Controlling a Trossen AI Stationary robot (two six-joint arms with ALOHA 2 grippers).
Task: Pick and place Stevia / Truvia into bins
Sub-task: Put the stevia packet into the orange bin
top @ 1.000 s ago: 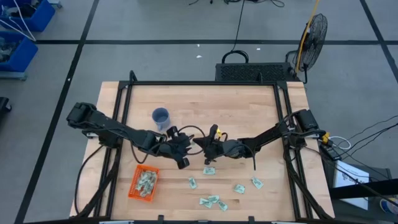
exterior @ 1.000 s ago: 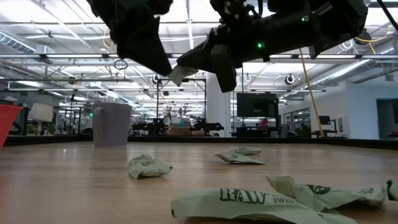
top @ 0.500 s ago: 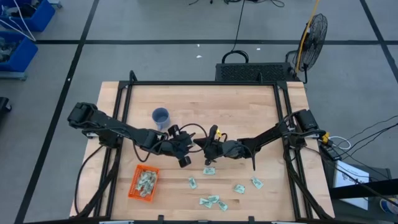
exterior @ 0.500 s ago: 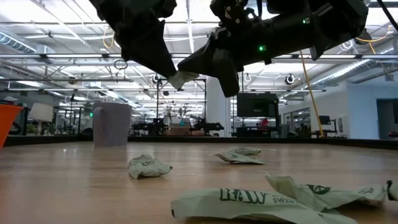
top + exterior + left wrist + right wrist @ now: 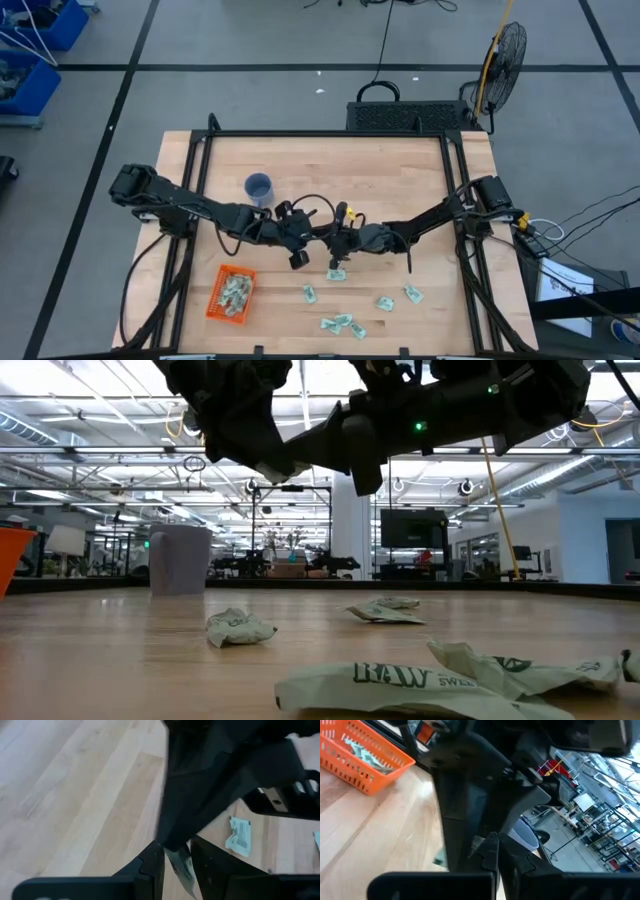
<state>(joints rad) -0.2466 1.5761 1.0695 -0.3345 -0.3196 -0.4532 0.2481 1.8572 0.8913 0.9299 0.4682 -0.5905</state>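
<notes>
Above the middle of the wooden table my two grippers meet tip to tip. My right gripper [image 5: 332,239] [image 5: 492,842] is shut on a pale green Stevia sachet [image 5: 181,866]. My left gripper [image 5: 312,238] [image 5: 177,855] is open, one finger on either side of that sachet. The low view hides the sachet behind the dark fingers. Several more sachets [image 5: 337,274] lie flat on the near part of the table. The orange bin [image 5: 231,295] [image 5: 365,755] stands at the near left with sachets in it. My right gripper pinches the sachet's upper end [image 5: 172,851] between its shut fingertips, coming level from the table's right side. The sachet hangs below the tips, clear of the table. My left gripper's fingers [image 5: 152,865] flank the sachet; I cannot tell whether they touch it.
A blue cup [image 5: 258,187] [image 5: 180,560] stands to the far left of the grippers. Loose sachets [image 5: 385,302] [image 5: 340,323] are scattered near the front edge, and crumpled ones [image 5: 238,627] show in the low view. Black frame rails [image 5: 455,190] run along the table's sides.
My left gripper has edged toward the table's right edge, up to my right gripper. Its fingers now stand around the hanging sachet, which showed free at the right fingertips in the low view before. The sachet itself has stayed lifted in the same place.
</notes>
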